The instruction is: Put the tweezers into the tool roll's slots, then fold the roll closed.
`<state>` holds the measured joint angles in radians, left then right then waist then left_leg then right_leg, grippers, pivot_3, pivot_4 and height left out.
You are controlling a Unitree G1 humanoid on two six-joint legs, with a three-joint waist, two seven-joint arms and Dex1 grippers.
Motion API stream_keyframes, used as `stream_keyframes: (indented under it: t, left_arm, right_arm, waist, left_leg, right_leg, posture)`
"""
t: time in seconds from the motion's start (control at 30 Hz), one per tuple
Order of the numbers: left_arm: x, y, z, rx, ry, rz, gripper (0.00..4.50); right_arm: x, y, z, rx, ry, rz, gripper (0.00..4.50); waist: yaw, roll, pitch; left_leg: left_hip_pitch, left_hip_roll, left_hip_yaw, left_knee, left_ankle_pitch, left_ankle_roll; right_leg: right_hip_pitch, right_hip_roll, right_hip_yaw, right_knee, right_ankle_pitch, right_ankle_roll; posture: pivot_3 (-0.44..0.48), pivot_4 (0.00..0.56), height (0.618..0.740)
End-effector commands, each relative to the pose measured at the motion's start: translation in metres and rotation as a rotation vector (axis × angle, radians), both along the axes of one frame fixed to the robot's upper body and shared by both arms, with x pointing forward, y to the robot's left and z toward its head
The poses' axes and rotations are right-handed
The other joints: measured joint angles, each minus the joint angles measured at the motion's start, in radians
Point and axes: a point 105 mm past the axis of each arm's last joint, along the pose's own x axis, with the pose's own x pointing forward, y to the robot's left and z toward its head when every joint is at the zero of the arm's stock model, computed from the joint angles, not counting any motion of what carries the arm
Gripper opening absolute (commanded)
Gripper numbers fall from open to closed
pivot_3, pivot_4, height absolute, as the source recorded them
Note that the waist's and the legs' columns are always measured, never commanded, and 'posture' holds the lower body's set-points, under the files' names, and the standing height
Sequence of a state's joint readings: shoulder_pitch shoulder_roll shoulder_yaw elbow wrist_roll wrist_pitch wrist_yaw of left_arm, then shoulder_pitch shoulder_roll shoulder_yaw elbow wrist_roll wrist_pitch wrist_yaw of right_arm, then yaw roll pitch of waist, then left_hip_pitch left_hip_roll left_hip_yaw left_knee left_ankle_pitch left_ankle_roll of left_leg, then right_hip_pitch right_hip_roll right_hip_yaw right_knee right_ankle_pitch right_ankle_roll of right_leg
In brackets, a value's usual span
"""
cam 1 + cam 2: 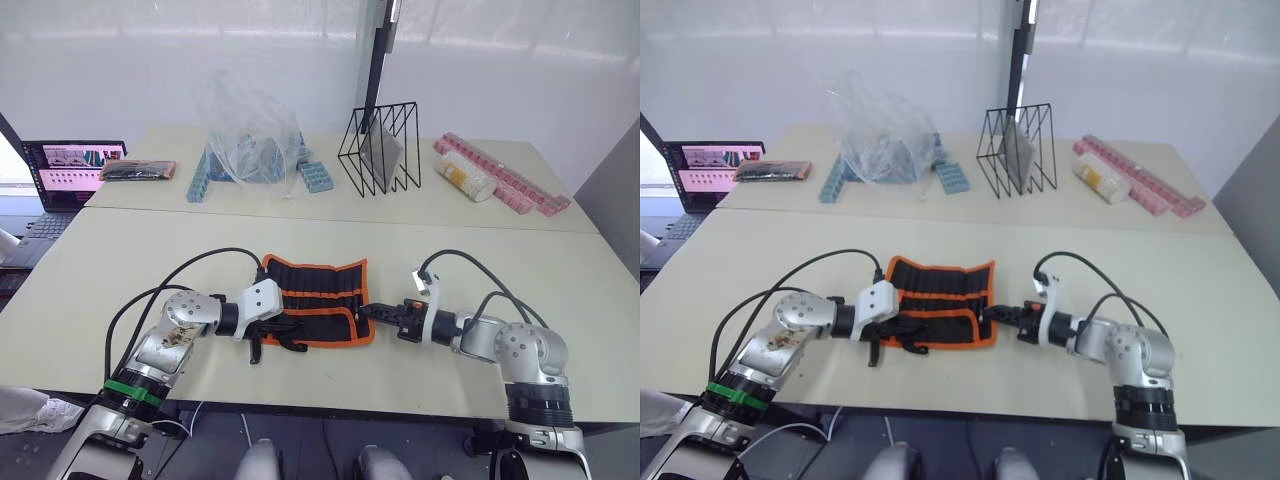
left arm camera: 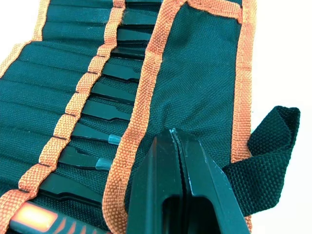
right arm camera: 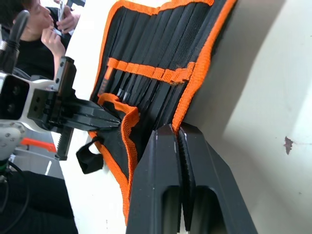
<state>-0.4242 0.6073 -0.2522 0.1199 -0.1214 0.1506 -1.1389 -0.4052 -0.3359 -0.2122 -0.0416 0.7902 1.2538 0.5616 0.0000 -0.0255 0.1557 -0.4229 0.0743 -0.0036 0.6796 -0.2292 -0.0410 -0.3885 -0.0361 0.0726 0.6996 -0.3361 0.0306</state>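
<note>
tool roll (image 1: 318,298) lying open on the near table, near edge flap folded over the slots (image 2: 92,105) | my left gripper (image 1: 283,333) pinched tight on that flap's fabric at the left end | my right gripper (image 1: 368,311) fingers together, clamped on the roll's right orange edge

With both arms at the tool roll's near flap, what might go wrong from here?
1. The left tool is pinched on the tool roll's near flap; if the fabric slips, the flap may drop back open.
2. The right tool grips only the orange edge binding, so uneven pulling could skew the fold.
</note>
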Motion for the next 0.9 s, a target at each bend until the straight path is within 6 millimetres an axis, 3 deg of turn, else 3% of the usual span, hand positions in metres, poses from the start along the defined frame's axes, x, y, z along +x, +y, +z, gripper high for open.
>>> stream_keyframes:
  t: [0.03, 0.2, 0.43, 0.67, 0.8, 0.9]
  left_arm:
    - [-0.005, 0.009, -0.019, 0.068, 0.056, 0.025, 0.0]
    - [-0.005, 0.009, -0.02, 0.071, 0.057, 0.023, 0.0]
    - [-0.007, 0.011, -0.02, 0.075, 0.057, 0.025, 0.0]
    - [-0.009, 0.013, -0.021, 0.08, 0.057, 0.025, 0.0]
    - [-0.01, 0.015, -0.019, 0.083, 0.055, 0.03, 0.0]
    - [-0.01, 0.018, -0.018, 0.088, 0.052, 0.037, 0.0]
  right_arm:
    - [-0.005, 0.003, 0.008, 0.045, -0.009, 0.016, 0.03]
    - [-0.006, 0.018, 0.028, 0.106, -0.034, 0.06, 0.03]
    - [-0.007, 0.056, 0.048, 0.109, -0.075, 0.102, 0.03]
    - [-0.004, 0.079, 0.025, -0.016, -0.035, 0.008, 0.03]
    - [-0.009, 0.083, -0.003, -0.142, -0.016, -0.022, 0.03]
    - [-0.008, 0.086, -0.011, -0.162, -0.009, -0.04, 0.03]
  waist:
    - [0.0, 0.0, 0.0]
    - [-0.005, 0.0, 0.0]
    - [-0.011, 0.001, 0.0]
    - [-0.012, 0.001, 0.0]
    - [-0.014, 0.001, 0.0]
    - [-0.017, 0.001, 0.0]
  left_leg:
    - [0.0, 0.0, 0.0, 0.0, 0.0, 0.0]
    - [0.0, 0.0, 0.0, 0.0, 0.0, 0.0]
    - [0.0, 0.0, 0.0, -0.001, 0.0, 0.0]
    - [-0.001, 0.0, -0.001, -0.002, 0.0, 0.0]
    - [-0.001, 0.0, -0.001, -0.002, 0.0, 0.0]
    - [-0.001, 0.0, -0.001, -0.003, 0.0, 0.0]
  right_leg:
    - [0.0, 0.0, 0.0, 0.0, 0.0, 0.0]
    - [0.0, 0.0, 0.0, 0.0, 0.0, 0.0]
    - [-0.001, 0.0, 0.0, 0.001, 0.0, 0.0]
    - [-0.002, 0.0, 0.0, 0.001, 0.0, 0.0]
    - [-0.002, 0.0, 0.0, 0.001, 0.0, 0.0]
    - [-0.002, 0.0, 0.0, 0.001, 0.0, 0.0]
  posture:
    - [0.0, 0.15, 0.684]
    - [0.0, 0.15, 0.684]
    - [0.0, 0.15, 0.684]
    - [0.0, 0.15, 0.684]
    - [0.0, 0.15, 0.684]
    - [0.0, 0.15, 0.684]
